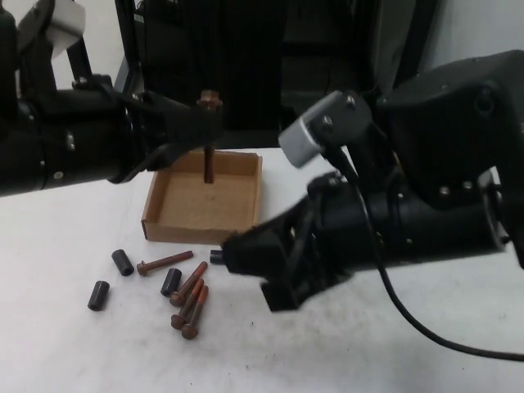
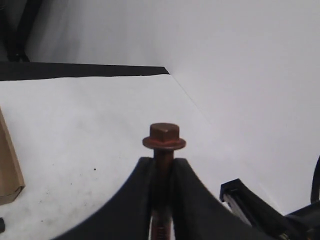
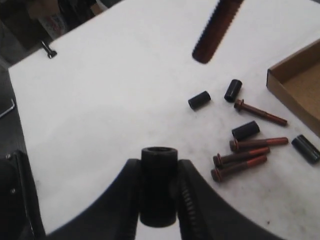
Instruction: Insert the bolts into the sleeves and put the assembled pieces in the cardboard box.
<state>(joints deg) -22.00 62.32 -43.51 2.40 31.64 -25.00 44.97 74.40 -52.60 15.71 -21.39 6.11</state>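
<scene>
My left gripper is shut on a rusty bolt, held upright above the near part of the cardboard box, head up. The left wrist view has the bolt's hex head sticking out past the closed fingers. Lower down, in front of the box, my right gripper is shut on a black sleeve. From the right wrist the sleeve stands between the fingers with its open end up, and the bolt's threaded tip hangs above and beyond it.
Loose bolts and several black sleeves lie on the white bench left of the right gripper, seen also as bolts and sleeves. A hex key and a small screw lie at the far bench edge.
</scene>
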